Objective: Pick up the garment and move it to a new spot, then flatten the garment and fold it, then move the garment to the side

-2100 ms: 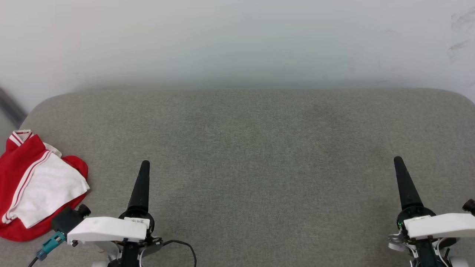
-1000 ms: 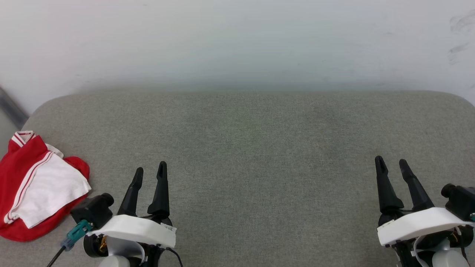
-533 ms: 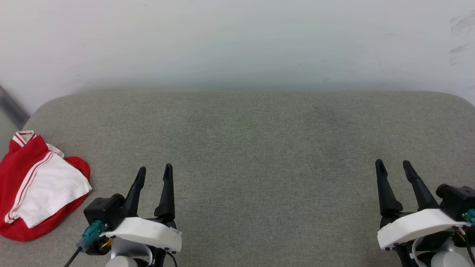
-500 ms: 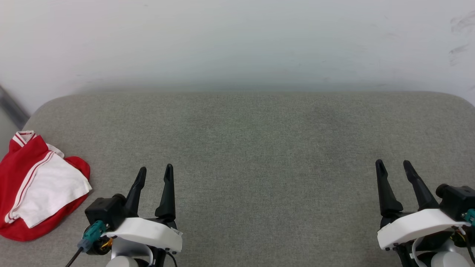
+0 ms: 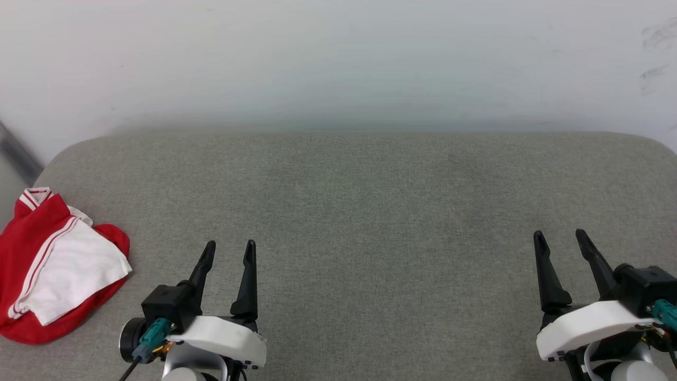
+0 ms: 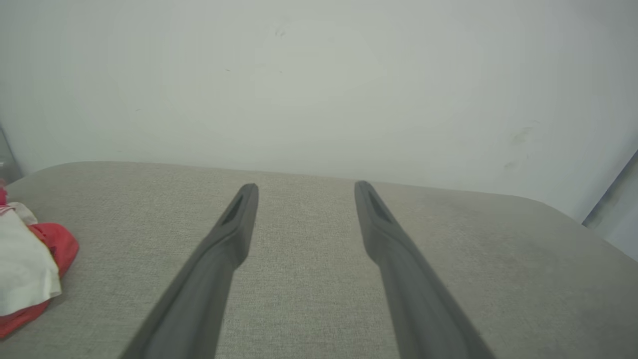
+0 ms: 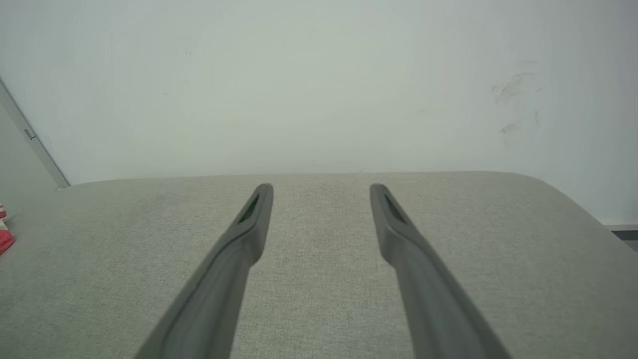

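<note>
The garment point(image 5: 58, 270) lies in a crumpled heap at the far left of the grey cloth-covered worktop point(image 5: 359, 211), close to the near edge. It is red, with a white sleeve panel spread across its top and a red-and-white striped trim showing at its far end. Part of it runs off the left edge of the head view. No tool touches it.

The left tool point(image 5: 230, 244) hovers well above the near edge of the worktop, to the right of the garment and apart from it. Its two dark fingers point away from the robot and are spread wide with nothing between them. Between this tool and the garment lies plain grey cloth. A black camera housing point(image 5: 169, 304) with a teal plug point(image 5: 151, 341) sits on the side of the wrist that faces the heap.

The right tool point(image 5: 559, 234) hovers at the near right of the worktop, well apart from the garment. Its fingers are equally wide and hold nothing. The whole middle of the worktop separates the two tools.

Behind the worktop rises a pale wall point(image 5: 338, 63), with a few dark scuff marks point(image 5: 656, 53) at the upper right. A grey slanted strip point(image 5: 16, 153) crosses the left edge beyond the rounded far-left corner of the worktop.
</note>
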Available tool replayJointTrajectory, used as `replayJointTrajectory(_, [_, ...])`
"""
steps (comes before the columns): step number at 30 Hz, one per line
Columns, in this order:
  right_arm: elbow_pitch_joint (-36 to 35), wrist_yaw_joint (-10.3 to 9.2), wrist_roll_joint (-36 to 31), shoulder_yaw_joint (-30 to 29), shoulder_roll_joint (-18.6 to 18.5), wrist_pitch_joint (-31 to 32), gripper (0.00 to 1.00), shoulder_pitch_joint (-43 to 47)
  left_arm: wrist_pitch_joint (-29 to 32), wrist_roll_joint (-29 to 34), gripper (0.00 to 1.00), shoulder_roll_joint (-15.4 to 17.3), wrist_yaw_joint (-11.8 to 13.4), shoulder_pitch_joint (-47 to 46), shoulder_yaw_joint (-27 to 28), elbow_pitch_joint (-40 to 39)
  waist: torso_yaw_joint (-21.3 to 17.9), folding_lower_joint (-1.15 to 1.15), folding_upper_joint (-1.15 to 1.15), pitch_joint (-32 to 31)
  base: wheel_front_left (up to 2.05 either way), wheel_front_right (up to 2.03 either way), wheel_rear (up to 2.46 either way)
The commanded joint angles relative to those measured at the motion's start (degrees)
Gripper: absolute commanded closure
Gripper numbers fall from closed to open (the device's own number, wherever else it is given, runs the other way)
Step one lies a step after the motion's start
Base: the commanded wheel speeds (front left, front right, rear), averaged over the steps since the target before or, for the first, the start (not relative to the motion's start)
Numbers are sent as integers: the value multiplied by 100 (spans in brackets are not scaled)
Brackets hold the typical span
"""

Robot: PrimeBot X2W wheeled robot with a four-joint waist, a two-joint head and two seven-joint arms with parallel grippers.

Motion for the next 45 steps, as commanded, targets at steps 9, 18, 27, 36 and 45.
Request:
replayJointTrajectory(9, [-99,-1,-410,-14,18,-72,0,56,-140,460,0,15,79,-50,-59,79,2,0,0,-5,0,0,0])
replayJointTrajectory(18, [-105,-1,-629,-40,19,-141,0,43,-226,717,0,13,122,-68,-92,123,-2,0,0,7,0,0,0])
replayJointTrajectory(27, [-58,-1,-823,-58,21,-218,0,35,-316,981,0,11,157,-92,-134,146,27,0,0,18,0,0,0])
replayJointTrajectory(36, [-114,-1,-774,-74,21,-253,0,15,-304,874,0,8,192,-182,-116,180,278,0,0,97,0,0,0])
replayJointTrajectory(45, [-312,-1,-772,207,21,-122,0,-27,-304,705,0,4,338,-282,37,163,1174,0,0,235,0,0,0])
